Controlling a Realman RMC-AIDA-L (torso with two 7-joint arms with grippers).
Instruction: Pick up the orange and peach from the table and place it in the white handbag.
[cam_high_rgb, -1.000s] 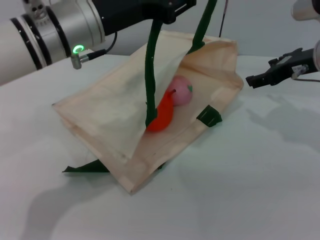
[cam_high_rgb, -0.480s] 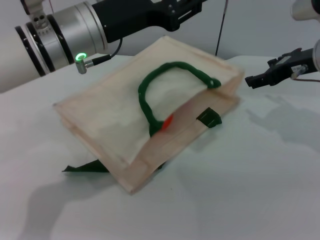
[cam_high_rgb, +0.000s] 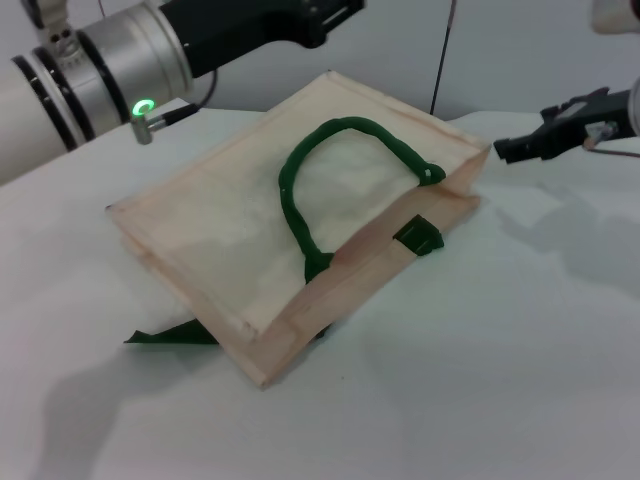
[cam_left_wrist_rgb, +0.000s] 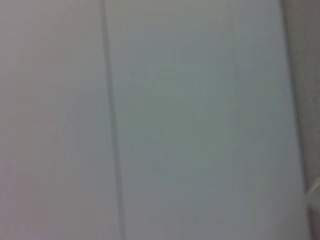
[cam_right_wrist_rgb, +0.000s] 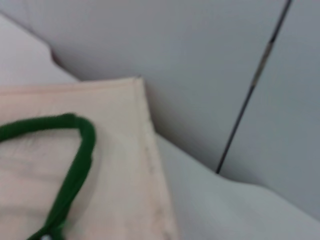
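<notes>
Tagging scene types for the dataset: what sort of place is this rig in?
Most likely a lab or test bench, not a home. A white table holds only the white handbag, lying flat. A bare grey panelled wall stands behind. The left gripper and right gripper are both lifted clear.

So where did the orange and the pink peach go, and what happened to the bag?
The left arm let go of the dark green rope handle. The handle fell onto the cream fabric tote bag, whose top flap dropped shut, hiding both fruits. The left arm pulled back. The bag stayed put on the white table, and the right end effector barely moved.
</notes>
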